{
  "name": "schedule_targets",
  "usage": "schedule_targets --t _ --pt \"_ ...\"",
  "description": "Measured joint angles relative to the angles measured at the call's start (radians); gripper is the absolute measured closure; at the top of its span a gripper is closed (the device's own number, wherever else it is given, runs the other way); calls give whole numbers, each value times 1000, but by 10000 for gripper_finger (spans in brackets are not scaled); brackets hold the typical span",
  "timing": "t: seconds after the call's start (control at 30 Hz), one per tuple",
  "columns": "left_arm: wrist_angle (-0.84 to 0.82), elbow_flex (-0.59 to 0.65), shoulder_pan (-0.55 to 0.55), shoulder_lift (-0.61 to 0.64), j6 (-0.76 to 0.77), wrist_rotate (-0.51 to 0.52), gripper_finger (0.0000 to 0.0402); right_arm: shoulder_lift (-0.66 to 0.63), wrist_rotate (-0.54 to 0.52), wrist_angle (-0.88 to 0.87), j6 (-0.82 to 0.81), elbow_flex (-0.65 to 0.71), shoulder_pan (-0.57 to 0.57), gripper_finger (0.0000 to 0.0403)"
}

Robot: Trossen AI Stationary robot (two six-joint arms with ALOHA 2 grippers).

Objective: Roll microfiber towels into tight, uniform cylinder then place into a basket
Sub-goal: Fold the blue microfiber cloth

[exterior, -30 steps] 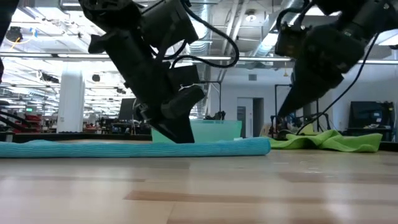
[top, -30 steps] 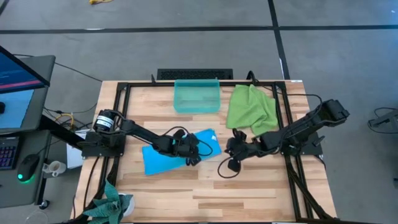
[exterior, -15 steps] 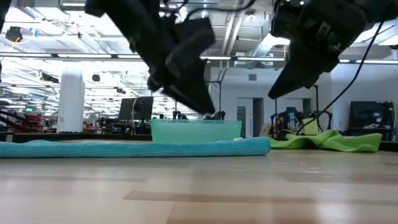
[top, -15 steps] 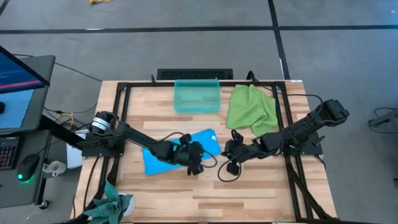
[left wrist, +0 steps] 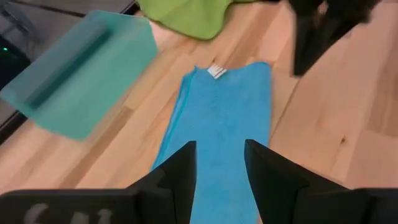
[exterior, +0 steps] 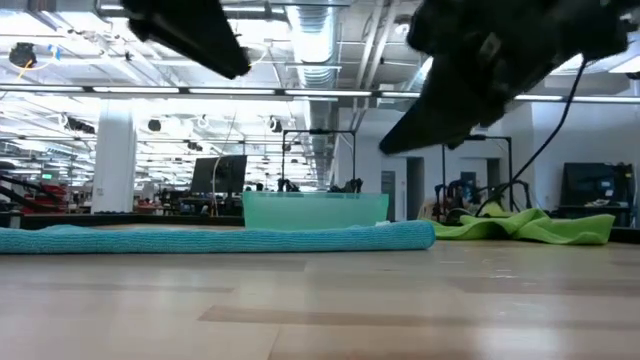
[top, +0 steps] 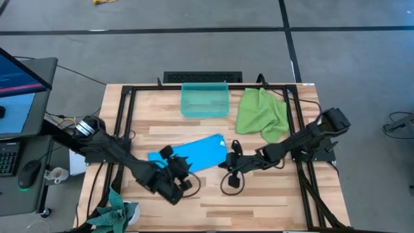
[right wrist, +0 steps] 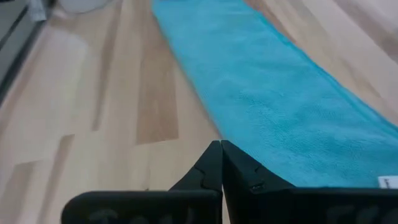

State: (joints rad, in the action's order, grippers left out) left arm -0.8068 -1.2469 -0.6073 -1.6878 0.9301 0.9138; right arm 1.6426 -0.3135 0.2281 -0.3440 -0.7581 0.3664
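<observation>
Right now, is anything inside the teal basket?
Nothing shows inside the basket; its see-through floor looks bare. The blue towel lies flat on the table, the green towel crumpled beside the basket.

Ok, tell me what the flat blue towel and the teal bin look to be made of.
Flat sky-blue towel: soft, matte, finely napped cloth, likely microfiber; a small white tag sits at one corner. Low-walled teal bin: looks like smooth, translucent plastic, since the table's wood shows faintly through it.

big open lab or workshop hall: exposed ceiling ducts (exterior: 310, 25), strip lights, a monitor (top: 19, 68) beside the wooden table (top: 259, 194), grey concrete floor.
</observation>
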Motion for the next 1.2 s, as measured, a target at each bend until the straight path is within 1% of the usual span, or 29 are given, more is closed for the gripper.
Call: schedule_targets --t 0.07,0.23,0.3,0.4,0.5,0.6,0.67,0.77,0.83,0.9,1.03,1.2 --pt "-57 1 -22 0 61 4 274 38 -3 5 -37 -27 -25 380" --pt "-70 62 -21 -5 143 -47 274 156 4 -9 -80 -79 -73 379" --pt "-63 80 1 -10 155 -83 274 180 25 -55 -98 -94 -89 379" --pt "-40 119 31 -18 158 -140 274 214 87 -134 -101 -122 -121 381" --pt "75 171 64 -35 100 -174 274 214 137 -202 -117 -139 -145 382" --pt "191 220 110 -63 30 -275 274 197 160 -284 -151 -143 -158 381" --pt "214 239 137 -68 12 -315 274 181 160 -349 -161 -142 -160 381" --pt "266 260 166 -68 9 -330 274 150 158 -463 -161 -142 -160 382" --pt "279 271 172 -67 9 -338 274 132 153 -507 -157 -142 -160 382" --pt "305 279 172 -67 9 -378 274 108 147 -553 -151 -137 -160 382" --pt "350 303 166 -67 14 -438 274 69 120 -564 -149 -137 -160 380" --pt "442 344 163 -66 19 -531 274 69 115 -577 -151 -138 -149 383"
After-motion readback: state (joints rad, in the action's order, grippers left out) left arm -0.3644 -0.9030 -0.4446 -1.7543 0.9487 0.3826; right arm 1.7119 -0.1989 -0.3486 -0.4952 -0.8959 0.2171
